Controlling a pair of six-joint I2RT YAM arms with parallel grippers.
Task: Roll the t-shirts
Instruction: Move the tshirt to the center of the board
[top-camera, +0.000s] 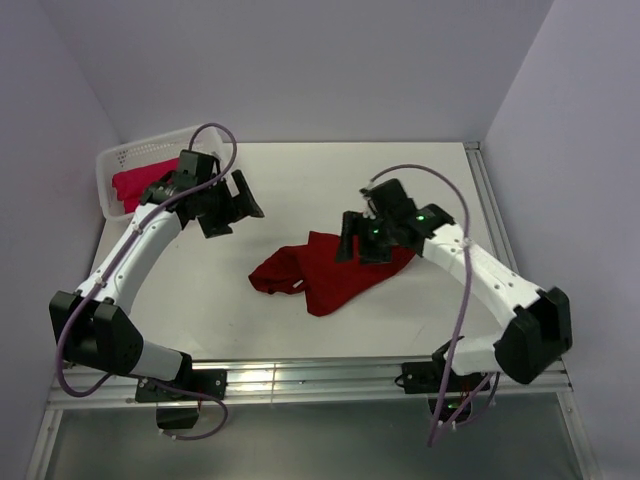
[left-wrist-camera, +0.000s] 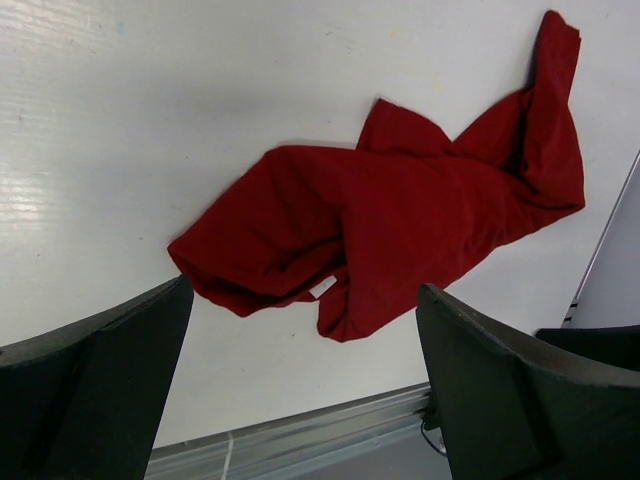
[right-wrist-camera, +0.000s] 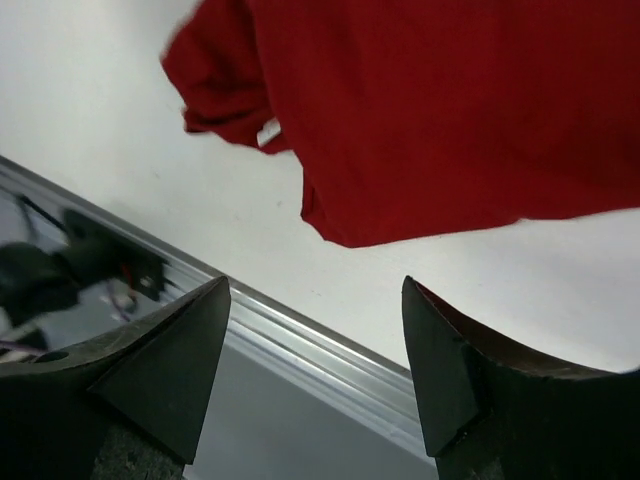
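Crimson shirt (top-camera: 325, 270) lies crumpled in a loose heap on the worktop (top-camera: 300, 180), about mid-width and somewhat nearer the near edge than the far one. One end is bunched toward the left, the other trails up toward the right. In the left wrist view a small pale tag shows at a fold on its near side. Pink shirt (top-camera: 135, 185) sits bundled in the basket (top-camera: 112, 160) at the far left corner. Left tool (top-camera: 235, 208) hangs above the worktop just right of the basket, well apart from the crimson shirt. Its fingers (left-wrist-camera: 120, 370) are spread wide with nothing between them, and the cloth shows on the surface beyond. Right tool (top-camera: 360, 245) is over the right end of the crimson shirt. Its fingers (right-wrist-camera: 170, 370) are also spread and hold nothing, and the shirt hem lies flat past the tips. Whether either tip touches cloth cannot be told from the top view. The near-edge rail (right-wrist-camera: 320, 350) runs under the right tool in its wrist view.
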